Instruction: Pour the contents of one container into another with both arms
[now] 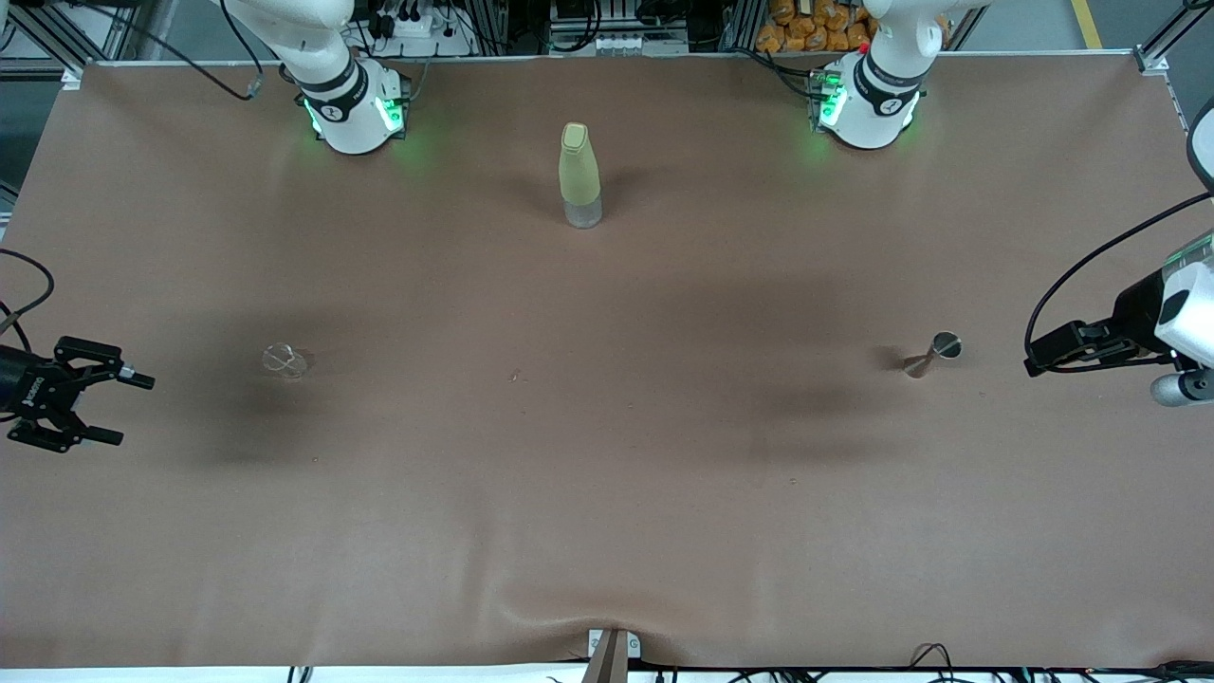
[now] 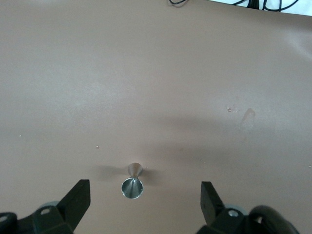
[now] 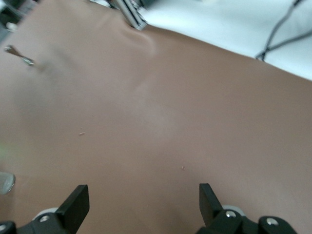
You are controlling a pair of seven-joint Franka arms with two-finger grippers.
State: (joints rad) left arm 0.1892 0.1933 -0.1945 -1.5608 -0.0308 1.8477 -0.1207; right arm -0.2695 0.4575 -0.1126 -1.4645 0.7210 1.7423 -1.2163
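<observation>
Front view shows me the steel jigger (image 1: 934,353) and clear glass (image 1: 284,360) standing well apart on the table (image 1: 607,493), both unheld; left gripper (image 2: 145,195) and right gripper (image 1: 90,406) wait spread wide, so either pouring's pending or it's finished

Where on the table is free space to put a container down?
Bare cloth lies between the glass cup and the metal jigger, and from there toward the front camera. The yellow bottle stands alone between the arm bases. Nowhere is crowded.
</observation>
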